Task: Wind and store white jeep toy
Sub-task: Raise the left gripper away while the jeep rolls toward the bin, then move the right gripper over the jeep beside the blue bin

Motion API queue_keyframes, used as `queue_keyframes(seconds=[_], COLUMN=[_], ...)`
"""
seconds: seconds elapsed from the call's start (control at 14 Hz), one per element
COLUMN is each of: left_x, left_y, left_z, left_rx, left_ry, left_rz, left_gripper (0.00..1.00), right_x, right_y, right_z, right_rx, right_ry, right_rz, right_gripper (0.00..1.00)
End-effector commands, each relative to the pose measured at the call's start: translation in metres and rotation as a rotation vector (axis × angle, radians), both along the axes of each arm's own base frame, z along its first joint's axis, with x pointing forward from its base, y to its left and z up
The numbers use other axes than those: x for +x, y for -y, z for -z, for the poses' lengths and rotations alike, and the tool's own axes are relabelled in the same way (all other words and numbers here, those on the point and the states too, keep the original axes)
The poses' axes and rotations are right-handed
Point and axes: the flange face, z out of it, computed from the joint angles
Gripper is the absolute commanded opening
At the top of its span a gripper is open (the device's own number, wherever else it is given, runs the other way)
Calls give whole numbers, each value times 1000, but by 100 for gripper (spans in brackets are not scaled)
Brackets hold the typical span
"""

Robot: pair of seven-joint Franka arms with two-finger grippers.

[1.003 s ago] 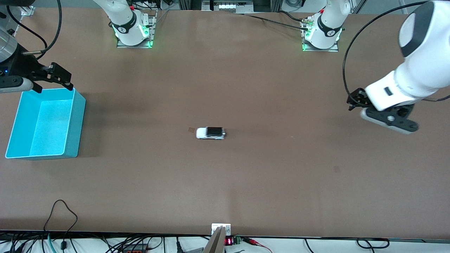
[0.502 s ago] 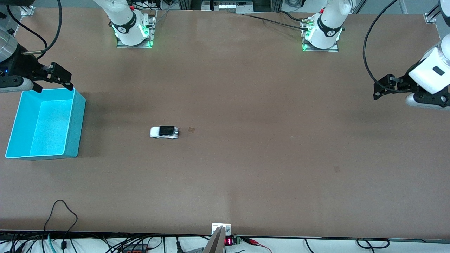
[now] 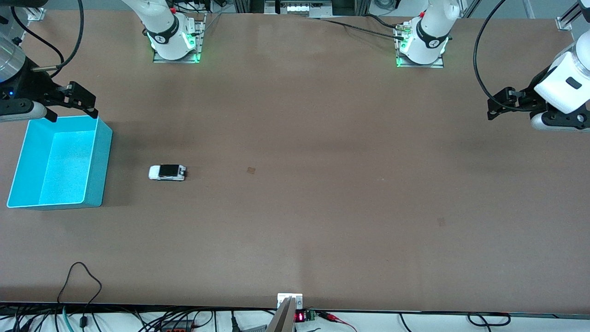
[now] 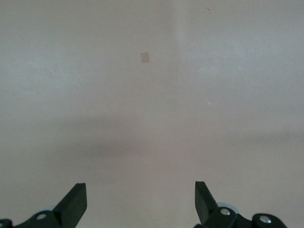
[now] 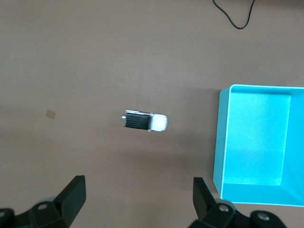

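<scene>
White jeep toy (image 3: 167, 172) has rolled along the table (image 3: 322, 138) from mid-table toward my right arm's end; now loose near the turquoise bin (image 3: 99, 157), not touching it. So winding looks done; storing's next, prob. a job for my right side. Right end effector (image 3: 73, 102) hangs over the bin's rim, fingers apart, empty. Left end effector (image 3: 500, 103) has pulled back to its own end, fingers apart, waiting.

Brown tabletop (image 3: 322, 115) under me: the white jeep toy (image 3: 167, 172) sits on its wheels near the turquoise bin (image 3: 99, 157), apart from it. A small tan patch (image 3: 250, 170) marks the middle.
</scene>
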Motion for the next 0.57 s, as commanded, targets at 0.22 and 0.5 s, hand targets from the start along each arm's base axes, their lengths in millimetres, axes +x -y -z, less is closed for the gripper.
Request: queue_keyframes(seconds=[0.22, 0.5], left_x=[-4, 1], left_y=[-3, -5], left_z=[-3, 10], left_rx=[-17, -17], left_ry=[-3, -31], left_rz=[-19, -21], left_gripper=[100, 100], right_x=[20, 21], right_y=[-30, -32], right_z=[36, 42], right_rx=[-113, -115], right_ry=[-65, -79], right_rz=[-58, -77], right_gripper=[100, 100])
